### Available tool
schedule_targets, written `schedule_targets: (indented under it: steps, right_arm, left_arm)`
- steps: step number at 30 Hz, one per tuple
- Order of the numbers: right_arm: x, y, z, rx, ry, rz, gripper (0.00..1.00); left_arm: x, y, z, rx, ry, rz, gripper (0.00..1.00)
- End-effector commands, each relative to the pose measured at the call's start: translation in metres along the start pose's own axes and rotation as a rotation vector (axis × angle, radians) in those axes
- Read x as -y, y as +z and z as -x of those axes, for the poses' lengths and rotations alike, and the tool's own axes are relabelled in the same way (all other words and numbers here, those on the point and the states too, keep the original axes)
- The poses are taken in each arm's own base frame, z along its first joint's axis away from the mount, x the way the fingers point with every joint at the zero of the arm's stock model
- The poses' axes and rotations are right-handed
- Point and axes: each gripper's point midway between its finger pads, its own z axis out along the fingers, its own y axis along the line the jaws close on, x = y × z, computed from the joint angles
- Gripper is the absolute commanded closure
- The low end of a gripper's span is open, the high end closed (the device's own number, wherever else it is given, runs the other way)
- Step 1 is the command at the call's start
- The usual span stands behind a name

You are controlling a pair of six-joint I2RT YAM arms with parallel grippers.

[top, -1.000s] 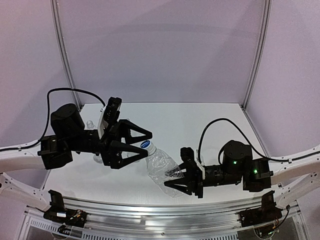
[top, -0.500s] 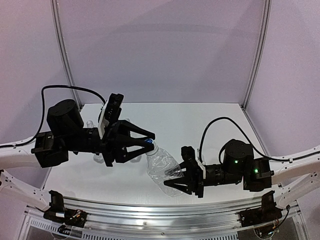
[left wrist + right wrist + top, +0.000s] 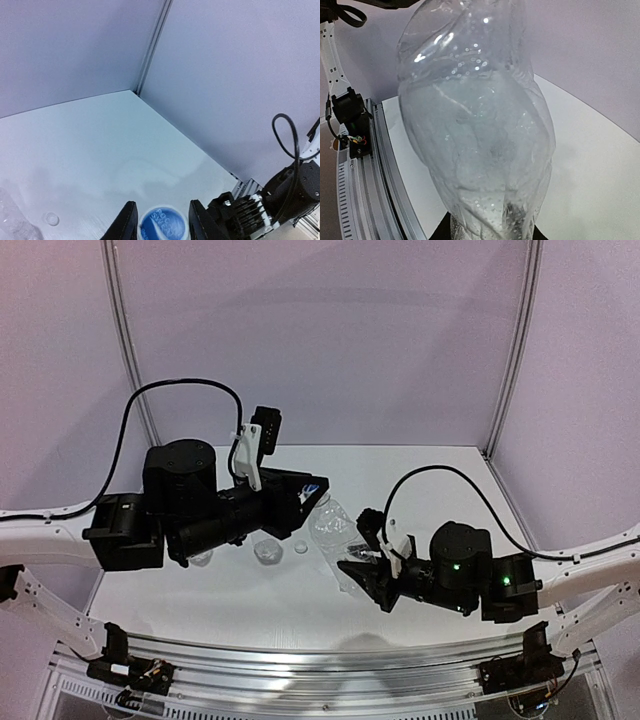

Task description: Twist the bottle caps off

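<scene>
Hanging tilted above the white table (image 3: pixel 430 480): crinkled clear bottle (image 3: pixel 480 125), lower end clamped in R gripper (image 3: pixel 350 568), neck aimed up-left. Pinched tight in L gripper (image 3: pixel 312 488) at that neck, blue-topped cap (image 3: pixel 161 226), on or off the thread, can't tell. Lying loose on table nearby, one tiny clear cap (image 3: pixel 51 218).

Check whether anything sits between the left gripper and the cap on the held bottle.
Nothing visible does. The left gripper is closed around the blue-topped cap, one finger on each side, while the right gripper holds the bottle.
</scene>
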Motion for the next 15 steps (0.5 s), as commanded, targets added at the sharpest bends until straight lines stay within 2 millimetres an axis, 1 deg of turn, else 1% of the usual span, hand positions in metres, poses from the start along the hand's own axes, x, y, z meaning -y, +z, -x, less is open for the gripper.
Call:
schedule_targets:
  steps: [1, 4, 5, 6, 7, 8, 11, 13, 15]
  right_arm:
    - [0.009, -0.005, 0.015, 0.036, 0.027, -0.062, 0.72]
    - [0.002, -0.007, 0.016, 0.039, 0.027, -0.017, 0.72]
    - [-0.001, -0.008, 0.017, 0.04, 0.024, 0.002, 0.72]
    - [-0.006, -0.008, 0.018, 0.042, 0.023, 0.027, 0.72]
    - [-0.009, -0.009, 0.018, 0.043, 0.021, 0.049, 0.72]
    - [-0.013, -0.009, 0.018, 0.045, 0.02, 0.071, 0.72]
    - [-0.026, -0.012, 0.019, 0.054, 0.013, 0.154, 0.72]
    - [-0.036, -0.015, 0.019, 0.063, 0.008, 0.214, 0.72]
    - [-0.045, -0.017, 0.02, 0.069, 0.004, 0.268, 0.72]
  left_arm:
    - [-0.014, -0.005, -0.008, -0.016, 0.071, 0.055, 0.58]
    - [0.003, -0.014, -0.005, 0.0, 0.153, -0.065, 0.38]
    - [0.008, -0.021, 0.001, 0.015, 0.186, -0.105, 0.31]
    - [0.014, -0.026, 0.0, 0.015, 0.225, -0.149, 0.23]
    - [0.019, -0.033, 0.001, 0.01, 0.263, -0.195, 0.17]
    - [0.023, -0.042, 0.003, 0.009, 0.297, -0.233, 0.14]
    - [0.025, -0.057, 0.0, 0.012, 0.356, -0.294, 0.11]
    - [0.021, -0.068, 0.001, 0.038, 0.347, -0.332, 0.11]
    - [0.025, -0.083, 0.01, 0.081, 0.314, -0.416, 0.14]
